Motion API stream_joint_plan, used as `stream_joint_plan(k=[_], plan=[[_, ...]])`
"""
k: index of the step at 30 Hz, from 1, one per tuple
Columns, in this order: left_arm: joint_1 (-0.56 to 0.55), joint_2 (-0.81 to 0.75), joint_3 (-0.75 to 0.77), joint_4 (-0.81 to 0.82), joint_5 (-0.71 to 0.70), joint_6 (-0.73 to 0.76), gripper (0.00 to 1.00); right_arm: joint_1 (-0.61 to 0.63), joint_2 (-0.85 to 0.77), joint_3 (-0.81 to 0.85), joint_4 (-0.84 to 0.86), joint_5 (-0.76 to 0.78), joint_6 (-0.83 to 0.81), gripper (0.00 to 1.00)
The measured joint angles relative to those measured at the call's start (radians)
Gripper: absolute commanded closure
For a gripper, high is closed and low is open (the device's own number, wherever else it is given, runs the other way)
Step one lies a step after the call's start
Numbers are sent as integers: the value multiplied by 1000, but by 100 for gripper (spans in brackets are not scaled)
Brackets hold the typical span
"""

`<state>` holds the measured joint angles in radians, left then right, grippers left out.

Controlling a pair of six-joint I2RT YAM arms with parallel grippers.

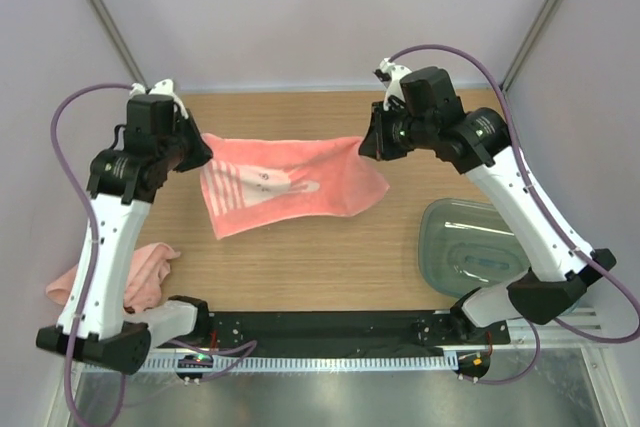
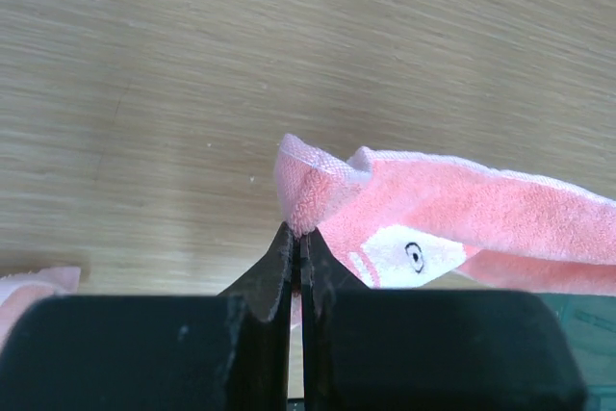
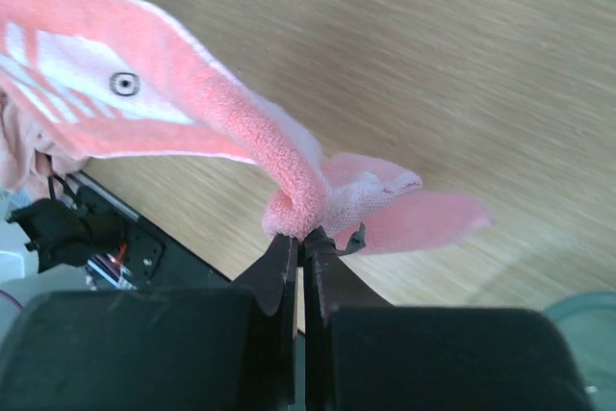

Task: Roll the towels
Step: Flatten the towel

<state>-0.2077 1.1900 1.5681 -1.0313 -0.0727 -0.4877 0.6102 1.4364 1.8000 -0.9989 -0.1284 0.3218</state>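
Both sets of jaws are pinched fully shut, each on one far corner of the same towel (image 1: 285, 187): the left jaws at the upper left of the top view, the right jaws right of centre. Held this way, the cloth stretches between them across the upper middle of the frame, its white printed pattern showing. Whether its lower edge rests on the worktop (image 1: 330, 267) I cannot tell. The spread looks meant to pull the cloth taut so it can be laid flat for rolling. The second towel (image 1: 140, 269) lies crumpled at the lower left beside the left arm (image 1: 105, 237), with nothing gripping it. A tub (image 1: 470, 247) sits at the lower right, apart from both towels. No roll is formed yet
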Motion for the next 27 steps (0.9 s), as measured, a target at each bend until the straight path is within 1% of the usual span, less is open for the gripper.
stream_joint_plan(k=[1,3,8,10,12,14,17,18,19,20,21,22,23,24,25,27], plan=[[0,-29,-8,-13,3,0,97,0,-9,5,-32,5,-6,99],[0,-83,-16,-28,7,5,95,0,-21,9,-85,32,-8,99],[0,-137,-93,-31,14,7,98,-18,0,-2,-138,116,-5,99],[0,-114,-130,-25,17,6,98,-34,33,-11,-136,134,-2,99],[0,-68,-171,-5,18,2,97,-56,100,-16,-127,140,1,99],[0,17,-192,22,16,2,98,-76,178,-16,-107,142,2,99],[2,172,-178,63,13,5,94,-106,341,7,-84,144,-2,99],[5,223,-156,69,13,11,93,-115,408,31,-80,144,-4,82],[10,306,-108,68,11,22,87,-124,466,68,-88,151,-2,64],[16,397,-39,65,6,30,78,-138,546,125,-87,153,1,48],[27,498,49,56,4,35,60,-151,615,187,-87,163,3,37],[36,575,117,58,3,38,46,-169,703,282,-111,172,3,32],[50,674,214,34,-1,40,35,-187,780,384,-130,185,2,27],[63,759,301,27,-6,39,22,-207,851,483,-132,194,5,17],[74,816,353,29,-9,37,16,-227,909,574,-148,207,10,14],[92,863,380,26,-18,27,4,-257,942,639,-152,230,10,8]])
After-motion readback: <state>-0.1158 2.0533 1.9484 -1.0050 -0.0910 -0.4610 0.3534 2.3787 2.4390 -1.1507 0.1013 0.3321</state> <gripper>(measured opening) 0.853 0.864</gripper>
